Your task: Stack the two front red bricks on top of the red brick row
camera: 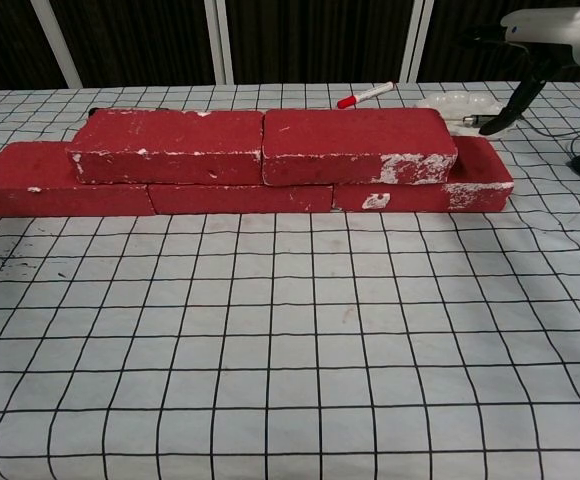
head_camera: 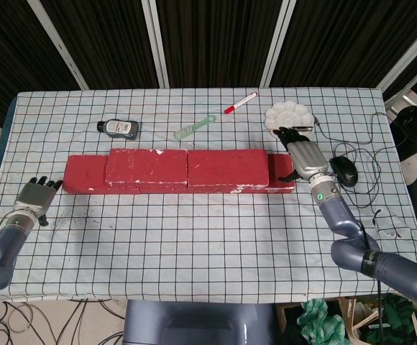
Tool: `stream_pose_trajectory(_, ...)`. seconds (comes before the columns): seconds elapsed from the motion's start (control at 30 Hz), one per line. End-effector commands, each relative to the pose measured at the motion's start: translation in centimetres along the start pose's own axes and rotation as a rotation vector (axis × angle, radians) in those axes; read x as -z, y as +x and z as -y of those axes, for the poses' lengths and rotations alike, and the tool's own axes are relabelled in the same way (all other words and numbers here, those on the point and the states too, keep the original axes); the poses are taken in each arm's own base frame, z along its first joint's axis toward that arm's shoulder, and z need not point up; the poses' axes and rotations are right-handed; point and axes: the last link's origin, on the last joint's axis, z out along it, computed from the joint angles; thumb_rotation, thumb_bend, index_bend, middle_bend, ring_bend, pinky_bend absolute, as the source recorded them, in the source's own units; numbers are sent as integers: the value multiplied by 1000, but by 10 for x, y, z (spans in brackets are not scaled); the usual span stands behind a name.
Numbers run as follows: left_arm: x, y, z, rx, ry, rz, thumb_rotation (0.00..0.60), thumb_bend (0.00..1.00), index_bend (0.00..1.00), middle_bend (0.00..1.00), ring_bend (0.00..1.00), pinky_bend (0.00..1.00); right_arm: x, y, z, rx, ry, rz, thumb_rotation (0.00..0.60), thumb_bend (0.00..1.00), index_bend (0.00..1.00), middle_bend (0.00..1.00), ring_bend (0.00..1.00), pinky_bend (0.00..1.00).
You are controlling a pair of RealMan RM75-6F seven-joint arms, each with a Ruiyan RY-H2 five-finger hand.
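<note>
While nothing really sits inside anything, the white plastic paint palette [head_camera: 289, 115] at the far right has wells I can't see into, and the small dark bottle [head_camera: 118, 128] lies on its side, well behind the bricks. Two chalk-scuffed red upper bricks [camera: 260, 146] sit end to end, touching, on top of the red brick bottom row [camera: 65, 192] across the middle of the checkered surface [head_camera: 208, 237]. Right hand [head_camera: 303, 154] is at the row's right end, palm down, fingers stretched out with nothing held. Left hand [head_camera: 34, 195] pushes against the row's left end, fingers loosely apart, empty too.
</note>
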Motion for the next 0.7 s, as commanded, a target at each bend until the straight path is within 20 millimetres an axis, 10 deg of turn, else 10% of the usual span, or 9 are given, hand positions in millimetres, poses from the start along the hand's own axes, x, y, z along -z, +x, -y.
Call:
stream_pose_trajectory(0.03, 17, 8, 7, 32, 28, -31, 600, 53, 49, 123, 0, 96, 2, 2, 0, -3, 2, -7, 600, 0, 0, 6, 0, 141)
stream_pose_trajectory(0.4, 107, 18, 36, 175, 100, -204, 600, 53, 70, 123, 0, 95, 40, 14, -19, -1, -18, -65, 600, 0, 0, 15, 0, 141)
stream_pose_trajectory(0.7, 152, -22, 50, 335, -39, -352, 600, 52, 71, 122, 0, 93, 125, 12, -60, 94, -22, -197, 600, 0, 0, 16, 0, 141)
